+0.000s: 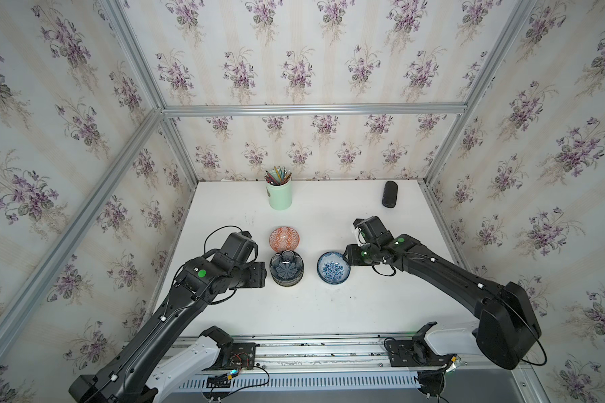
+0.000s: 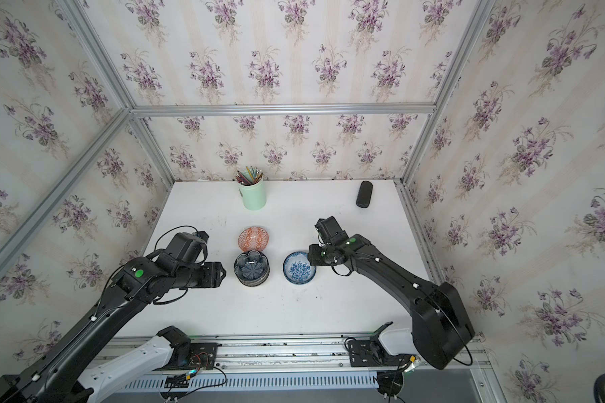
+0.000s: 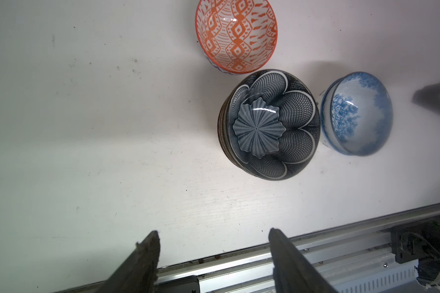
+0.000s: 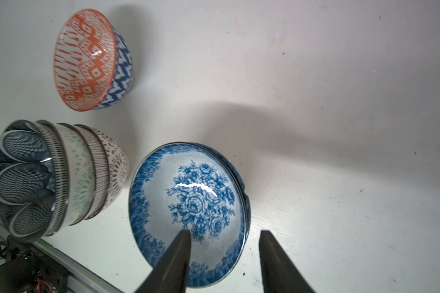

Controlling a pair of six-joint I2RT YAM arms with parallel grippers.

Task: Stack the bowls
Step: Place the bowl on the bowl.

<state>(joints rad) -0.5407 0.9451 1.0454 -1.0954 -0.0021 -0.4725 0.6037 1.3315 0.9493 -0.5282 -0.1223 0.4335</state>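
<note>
Right pincer (image 4: 224,232) is spread open, above the rim of the blue-white bowl (image 4: 193,197), not squeezing it. Left pincer (image 3: 213,230) is open too, empty. Navy-topped stack (image 1: 286,268) sits mid table (image 1: 329,307), orange bowl (image 1: 284,238) right behind it.

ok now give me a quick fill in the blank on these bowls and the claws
1. The lone bowl behind the navy-topped stack is ____ inside.
2. The mint-green cup at the back of the table holds ____.
3. The right claw has its jaws ____, above the rim of the blue floral bowl.
4. The left claw holds ____.
Missing words: orange; pencils; open; nothing.
</note>
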